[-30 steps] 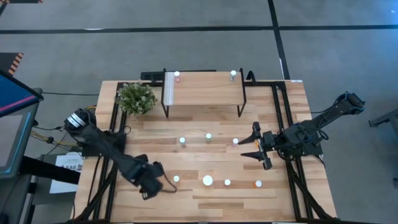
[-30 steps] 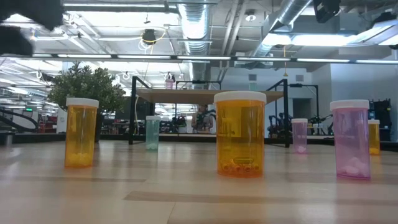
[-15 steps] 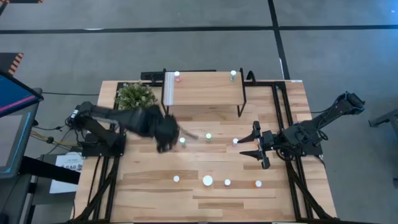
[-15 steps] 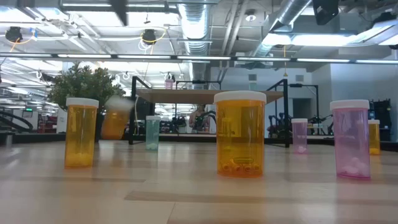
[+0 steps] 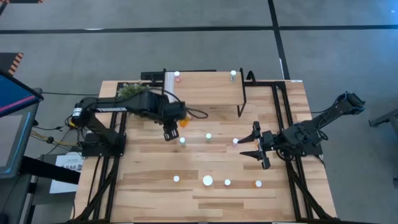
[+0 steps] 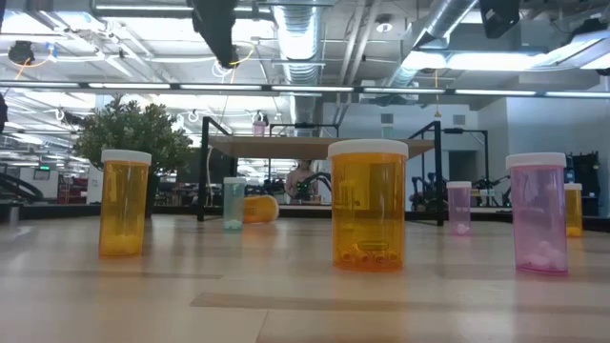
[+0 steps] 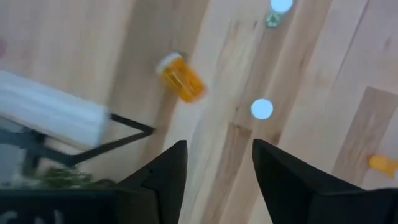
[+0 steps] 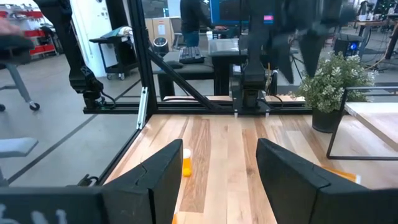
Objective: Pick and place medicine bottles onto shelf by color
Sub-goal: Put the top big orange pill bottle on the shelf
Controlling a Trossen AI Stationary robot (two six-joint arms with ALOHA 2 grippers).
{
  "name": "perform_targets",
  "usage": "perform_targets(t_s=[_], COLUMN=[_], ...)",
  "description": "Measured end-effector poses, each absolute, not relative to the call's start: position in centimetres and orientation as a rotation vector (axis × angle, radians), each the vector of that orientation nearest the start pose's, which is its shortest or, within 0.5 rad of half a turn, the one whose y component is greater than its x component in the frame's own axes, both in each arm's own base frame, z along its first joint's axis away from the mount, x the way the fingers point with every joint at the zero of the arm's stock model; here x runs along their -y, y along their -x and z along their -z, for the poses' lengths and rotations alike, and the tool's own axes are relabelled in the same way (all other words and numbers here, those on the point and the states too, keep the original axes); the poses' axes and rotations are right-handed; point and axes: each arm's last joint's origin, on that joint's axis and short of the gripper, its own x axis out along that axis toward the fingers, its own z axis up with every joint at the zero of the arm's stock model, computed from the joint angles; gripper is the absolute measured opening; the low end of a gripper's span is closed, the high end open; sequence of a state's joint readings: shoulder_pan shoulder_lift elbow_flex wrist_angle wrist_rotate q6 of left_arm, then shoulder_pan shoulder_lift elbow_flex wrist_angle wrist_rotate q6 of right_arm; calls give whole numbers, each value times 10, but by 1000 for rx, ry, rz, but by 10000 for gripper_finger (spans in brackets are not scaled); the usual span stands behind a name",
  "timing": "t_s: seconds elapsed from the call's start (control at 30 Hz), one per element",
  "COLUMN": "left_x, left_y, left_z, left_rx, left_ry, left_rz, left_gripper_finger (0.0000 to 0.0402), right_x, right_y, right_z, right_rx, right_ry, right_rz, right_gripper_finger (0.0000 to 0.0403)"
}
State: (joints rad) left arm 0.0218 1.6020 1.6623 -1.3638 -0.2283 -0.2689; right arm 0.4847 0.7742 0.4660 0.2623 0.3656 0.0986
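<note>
Since a second ago the left gripper (image 5: 169,129) has swung from the table's near edge to just before the shelf (image 5: 205,87), fingers apart, empty. An orange bottle (image 5: 185,123) lies tipped beside it; the low view shows it on its side. Shelf top carries a pink (image 5: 177,76) and a clear bottle (image 5: 232,74); right gripper (image 5: 250,145) waits open.

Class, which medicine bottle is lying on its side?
The orange bottle on the table beside the shelf's front leg, under the left gripper; the others stand upright.

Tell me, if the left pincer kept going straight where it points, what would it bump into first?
Probably bare tabletop. The left pincer is open, aimed down at the wood. The tipped orange bottle lies off to one side and a white-capped bottle slightly to the other, though depth is unclear.
</note>
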Motion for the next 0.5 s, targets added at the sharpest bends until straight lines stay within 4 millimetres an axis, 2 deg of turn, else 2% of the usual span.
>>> perform_targets(t_s=[0.3,0.5], left_x=[-13,-24], left_y=[-310,-311], left_z=[-273,-238], left_rx=[-1178,-1077], left_ry=[181,275], left_rz=[-485,-624], left_gripper_finger=[187,202], right_x=[-74,-74], right_y=[-162,-162], right_z=[-267,-267], right_rx=[-47,-43], right_ry=[-79,-81], right_rz=[-117,-117], right_gripper_finger=[225,225])
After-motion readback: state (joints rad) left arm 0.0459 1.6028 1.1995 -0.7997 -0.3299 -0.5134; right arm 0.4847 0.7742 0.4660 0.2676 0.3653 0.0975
